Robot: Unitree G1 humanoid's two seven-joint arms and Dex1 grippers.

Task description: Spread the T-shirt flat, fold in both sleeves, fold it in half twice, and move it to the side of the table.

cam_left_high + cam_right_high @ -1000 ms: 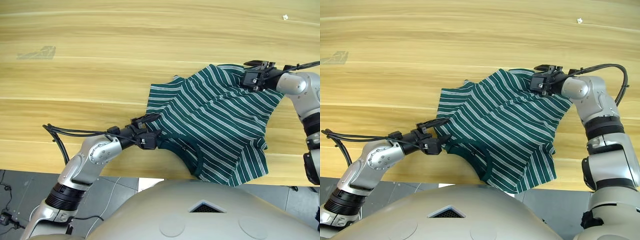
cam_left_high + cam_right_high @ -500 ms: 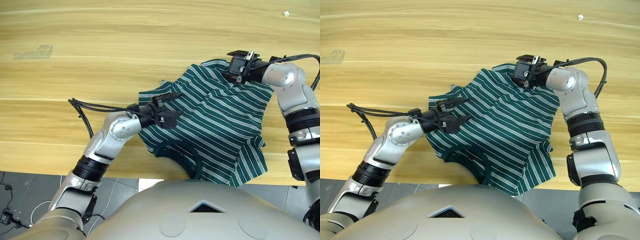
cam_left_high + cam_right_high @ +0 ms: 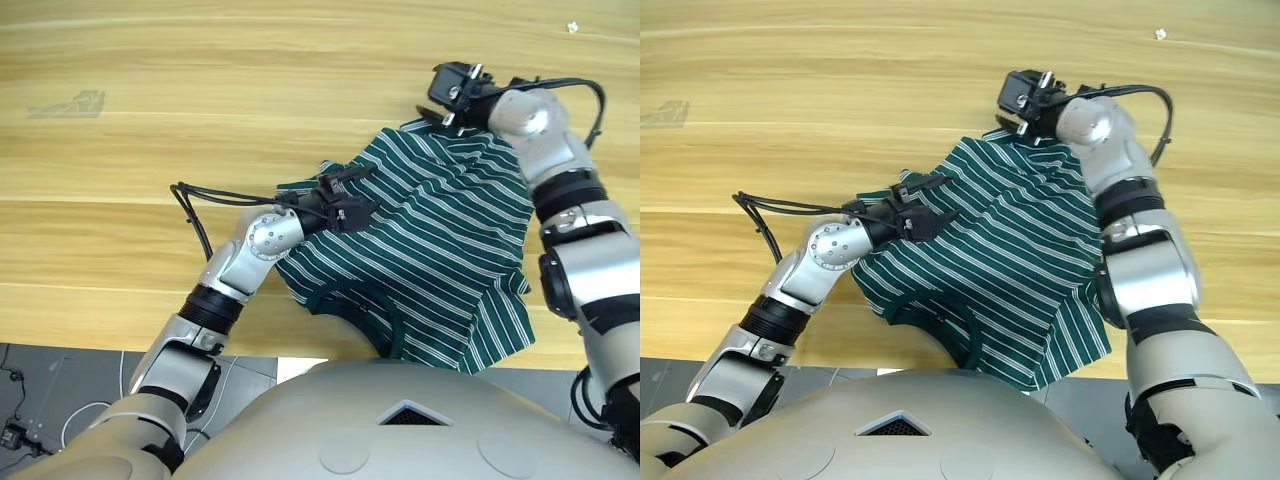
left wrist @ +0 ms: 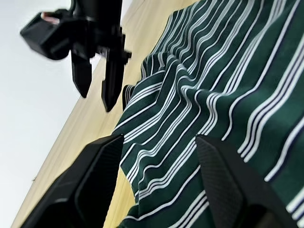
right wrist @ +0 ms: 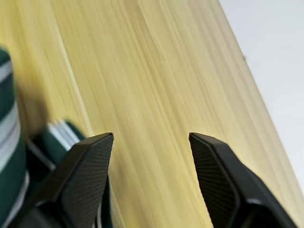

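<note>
T-shirt [image 3: 430, 250] was bunched and wrinkled on the table [image 3: 200, 100], by the near edge toward the right end, with one corner draped just over that edge. It wasn't flat, so the step in hand read as the spread.

How to do it well, my take:
- pinch a single layer at an outer edge with each gripper, not a fold
- pull apart evenly, low to the table
- drag toward the far edge so the overhang comes back onto the wood
- let go only once the stripes run straight

Left gripper [image 3: 350, 200] sat over the shirt's left part, jaws part open, fabric close under them, nothing pinched. Right gripper [image 3: 437, 115] hovered at the shirt's far corner, jaws apart, bare wood between them and fabric just beside one finger.
</note>
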